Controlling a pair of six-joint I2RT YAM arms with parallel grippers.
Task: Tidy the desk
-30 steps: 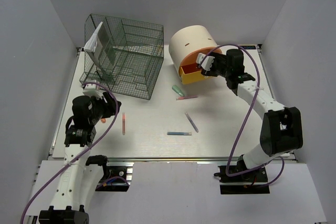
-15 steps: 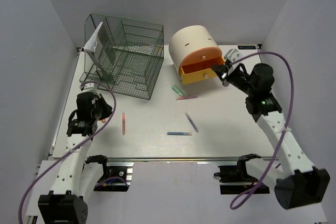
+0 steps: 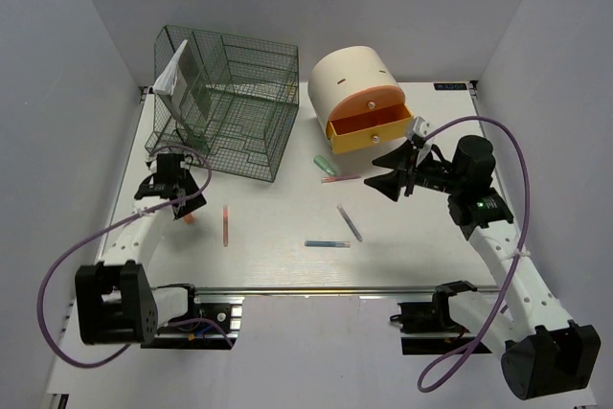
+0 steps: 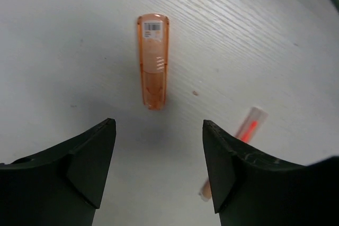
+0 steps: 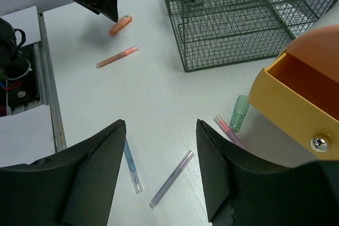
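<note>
1. Top view: the white counter (image 3: 287, 265) fills the frame's middle. A wire rack (image 3: 225, 102) stands far left and a drawer unit (image 3: 350, 79) far centre, its yellow drawer (image 3: 369, 129) open. The left pincer (image 3: 177, 206) hangs spread near an orange cap (image 3: 189, 220); the right pincer (image 3: 385, 172) is spread near the drawer.
2. Left wrist: jaws wide apart above the counter, the orange cap beyond them and a red pen (image 4: 238, 146) to the right.
3. Right wrist: jaws wide apart above a purple pen (image 5: 172, 178), with a green cap (image 5: 239, 112) beside the drawer.
</note>
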